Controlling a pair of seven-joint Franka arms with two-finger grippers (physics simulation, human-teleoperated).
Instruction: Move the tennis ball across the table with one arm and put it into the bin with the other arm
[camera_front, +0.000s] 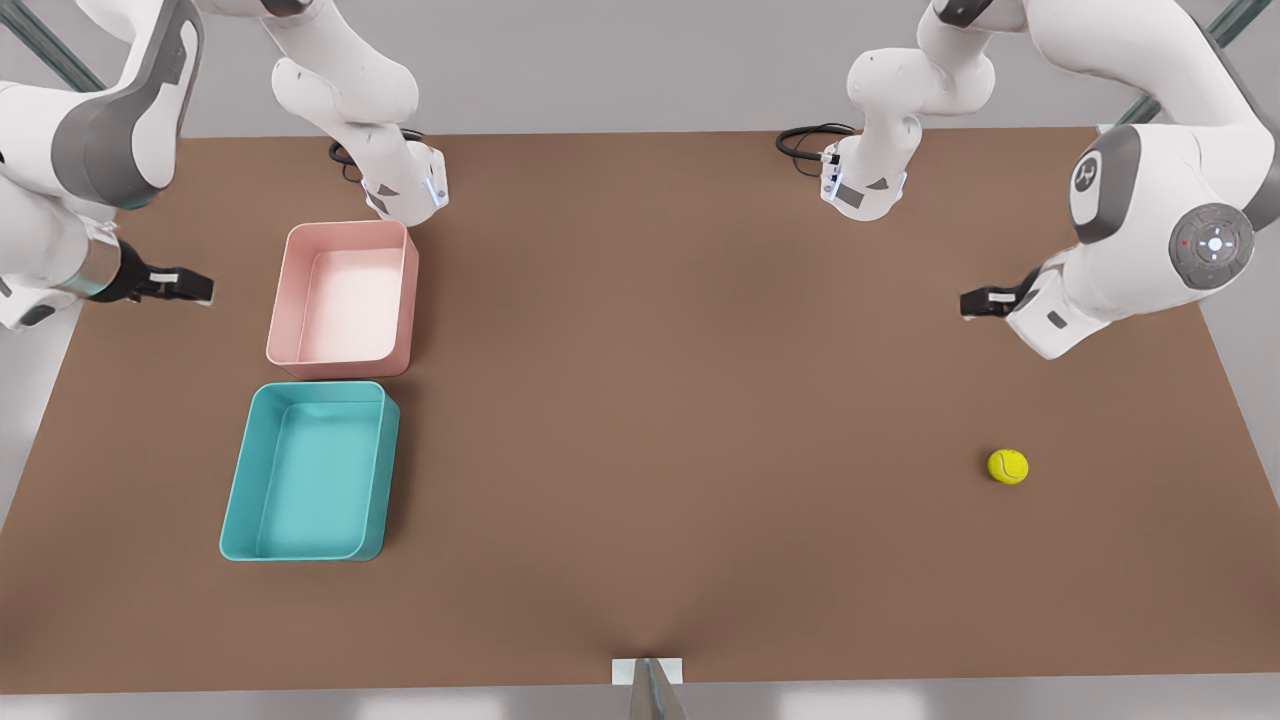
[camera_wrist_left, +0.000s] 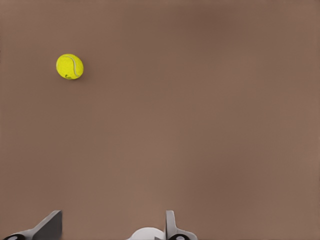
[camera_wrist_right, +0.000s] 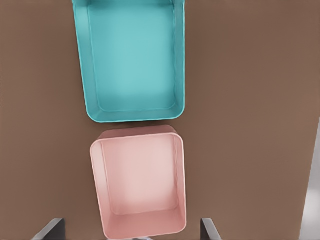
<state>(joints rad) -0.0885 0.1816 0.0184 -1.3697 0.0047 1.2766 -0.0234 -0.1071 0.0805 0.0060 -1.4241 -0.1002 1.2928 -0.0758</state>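
High front view over the table (camera_front: 640, 480); both wrist views straight down, no shared ground.

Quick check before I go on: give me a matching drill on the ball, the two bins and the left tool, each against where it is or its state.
Things:
1. ball
2. teal bin
3. pink bin
4. left tool

Places or states:
A. empty, farther from the front camera than its neighbour
B. open, above bare table on the front view's right
C. alone on the table, front view's right
D. empty, nearer the front camera than its neighbour

Pairs: 1-C, 2-D, 3-A, 4-B
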